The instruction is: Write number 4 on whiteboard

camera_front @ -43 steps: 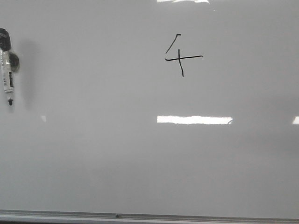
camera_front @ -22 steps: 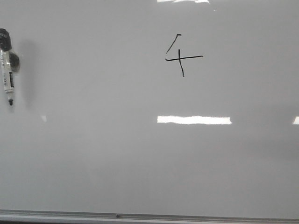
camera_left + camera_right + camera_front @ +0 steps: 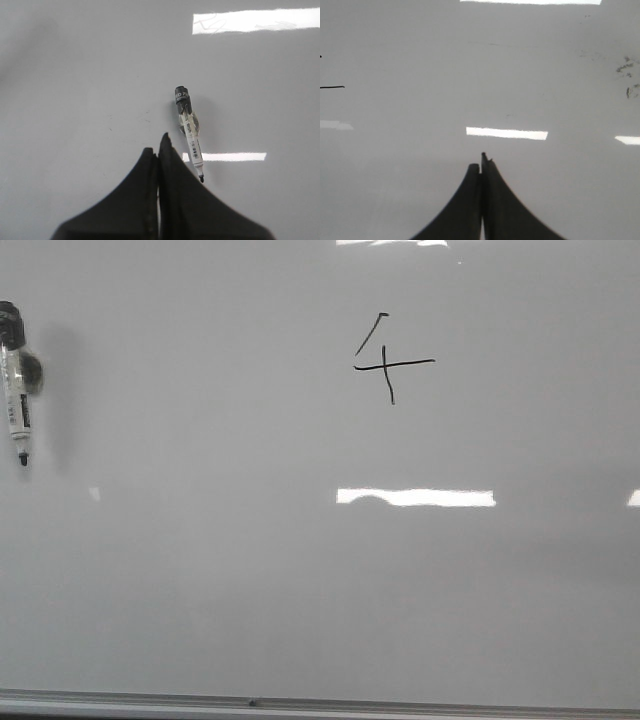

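Jaws on both your arms are pressed together and hold nothing. Your number 4 [image 3: 390, 358] sits high on the whiteboard [image 3: 300, 590], already drawn. Your marker [image 3: 189, 132] lies just past the left gripper [image 3: 159, 150], its long side pointing away from it

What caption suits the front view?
A hand-drawn number 4 on the whiteboard, a marker resting at its left edge.

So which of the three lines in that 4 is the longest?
The horizontal bar of the number 4: it runs across only one of the others, longer than the slanted stroke above it and the short vertical stroke crossing it on the whiteboard.
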